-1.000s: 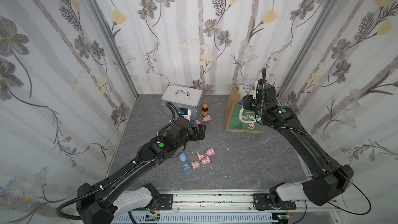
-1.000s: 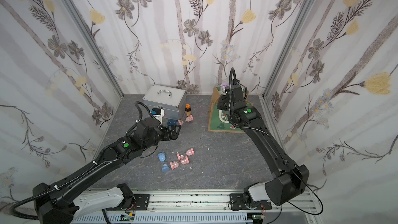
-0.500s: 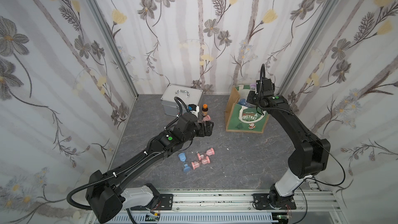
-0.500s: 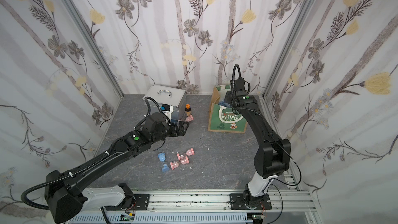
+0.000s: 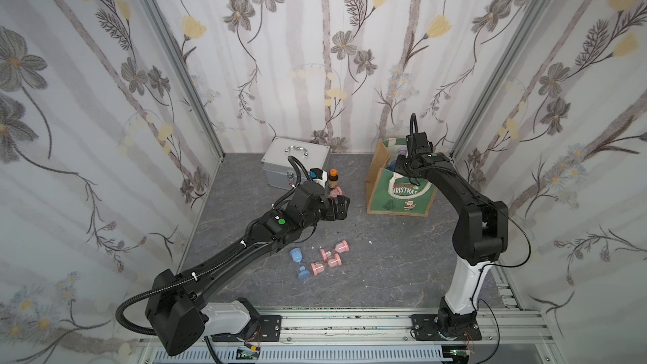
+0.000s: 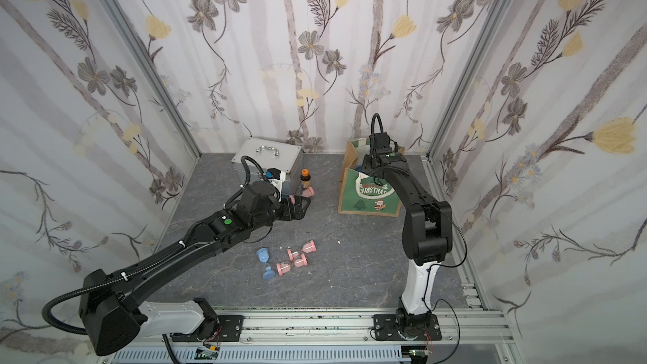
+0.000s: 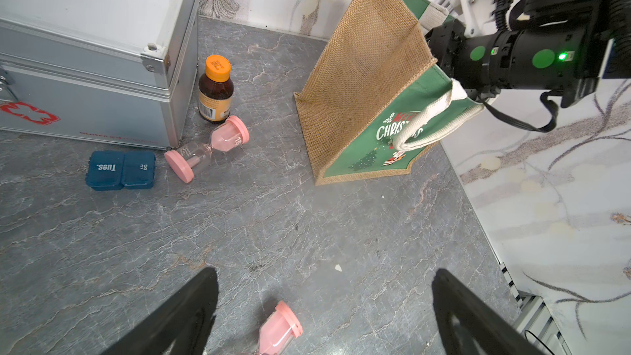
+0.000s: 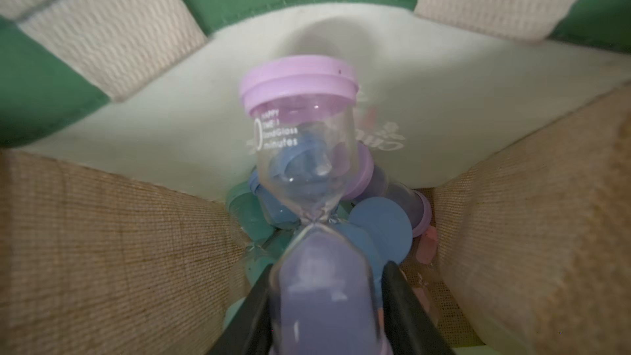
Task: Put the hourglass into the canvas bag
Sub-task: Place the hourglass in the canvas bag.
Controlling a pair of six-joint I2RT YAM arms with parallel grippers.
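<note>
**A:** Where is the hourglass at this moment?

**B:** The purple hourglass (image 8: 304,138) is inside the mouth of the canvas bag (image 8: 102,233), between the white lining and the jute side walls. The right gripper (image 8: 327,268) pinches its lower bulb, with one black finger (image 8: 252,315) on each side.

**A:** Does it already lie on the bottom?

**B:** I cannot say this surely, because the wrist picture is blurred there. Under it I see a heap of other hourglasses (image 8: 379,230) with blue, purple and teal caps. Whether it touches them is not clear.

**A:** And from above?

**B:** In both top views the canvas bag (image 5: 395,201) (image 6: 364,201) stands on the table near the back wall. The right arm bends down into its opening, and the claw itself is hidden there.

**A:** What about the left gripper?

**B:** The left gripper (image 7: 324,273) hangs above the table with its fingers spread wide and nothing between them. Ahead of it a pink hourglass (image 7: 208,148) lies on its side, just beside the silver case (image 7: 85,46). It is near a brown bottle (image 7: 215,90) with an orange cap and a blue pill box (image 7: 121,169).

**A:** Is there anything more on the table?

**B:** Yes. In a top view, two more pink ones (image 5: 335,260) and a blue hourglass (image 5: 297,255) lie together near the front, well apart from the bag.
</note>
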